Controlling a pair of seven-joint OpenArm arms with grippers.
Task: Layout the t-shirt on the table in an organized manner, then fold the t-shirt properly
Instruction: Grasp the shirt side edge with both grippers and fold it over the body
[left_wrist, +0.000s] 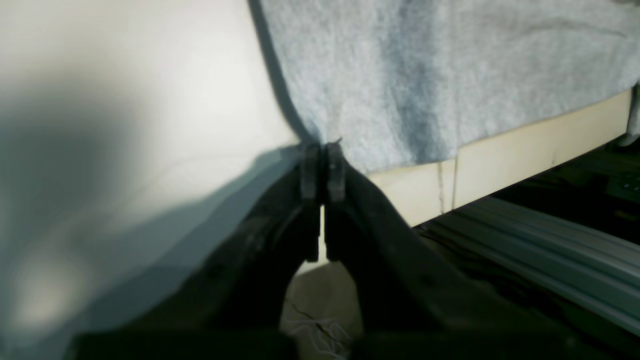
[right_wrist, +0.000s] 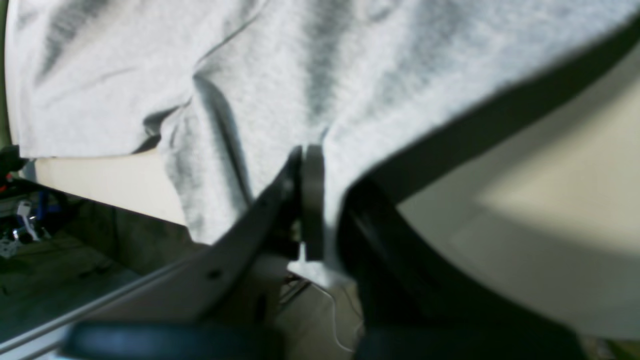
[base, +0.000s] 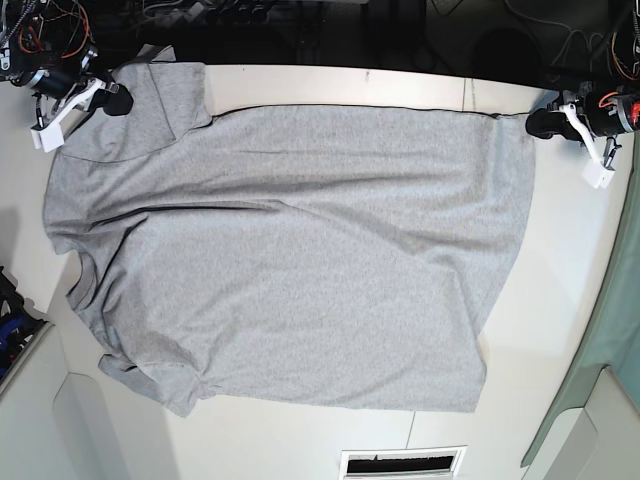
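Note:
The light grey t-shirt (base: 290, 250) lies spread nearly flat on the white table (base: 570, 300), plain side up, with one sleeve toward the front left. My left gripper (base: 530, 122) sits at the shirt's far right corner. In the left wrist view the left gripper (left_wrist: 322, 150) is shut on the corner of the t-shirt (left_wrist: 425, 75) at the table's edge. My right gripper (base: 118, 100) is at the far left corner, and the right wrist view shows it (right_wrist: 310, 152) shut on a fold of the t-shirt (right_wrist: 350, 75).
The table's far edge (base: 330, 70) runs just behind both grippers, with cables and dark gear beyond it. A slotted vent (base: 400, 463) sits at the front edge. A green panel (base: 600, 400) stands at the right. A metal rail (left_wrist: 550, 250) runs below the table edge.

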